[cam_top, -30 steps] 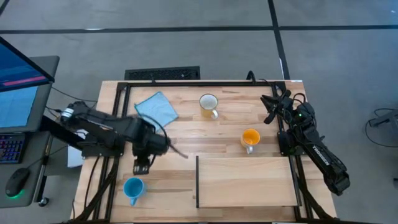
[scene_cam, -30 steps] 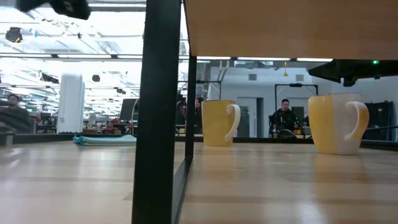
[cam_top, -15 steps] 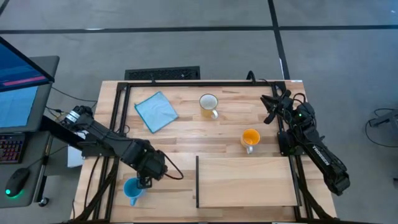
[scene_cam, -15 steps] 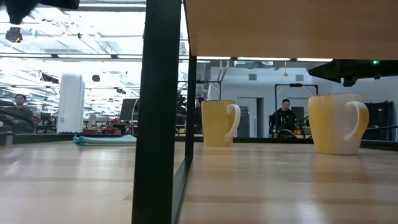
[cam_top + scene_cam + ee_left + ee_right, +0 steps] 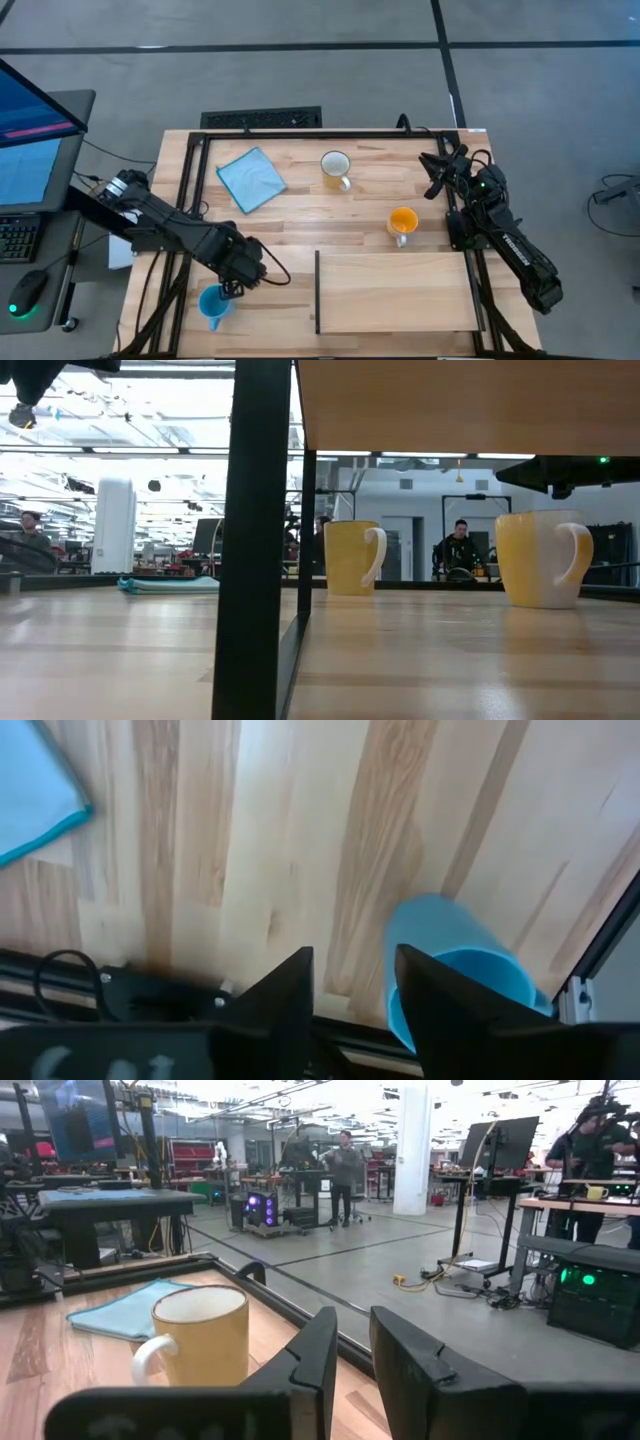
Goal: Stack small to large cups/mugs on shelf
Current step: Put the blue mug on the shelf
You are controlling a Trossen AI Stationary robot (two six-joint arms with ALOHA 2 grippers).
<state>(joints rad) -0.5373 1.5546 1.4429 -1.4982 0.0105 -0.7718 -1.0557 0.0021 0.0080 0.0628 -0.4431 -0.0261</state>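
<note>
Left hand (image 5: 232,291): you have it narrowly parted and holding nothing, poised just above the small light-blue mug (image 5: 213,303) at the bench's near-left corner.
Grasp: judge the rim's far edge; put one finger inside, one outside.
Shelf (image 5: 395,292): near right, bare.
Orange mug (image 5: 402,223): just beyond the shelf.
Yellow mug (image 5: 335,168): farther back.
Right hand (image 5: 437,172): waits far right, narrowly parted.
</note>
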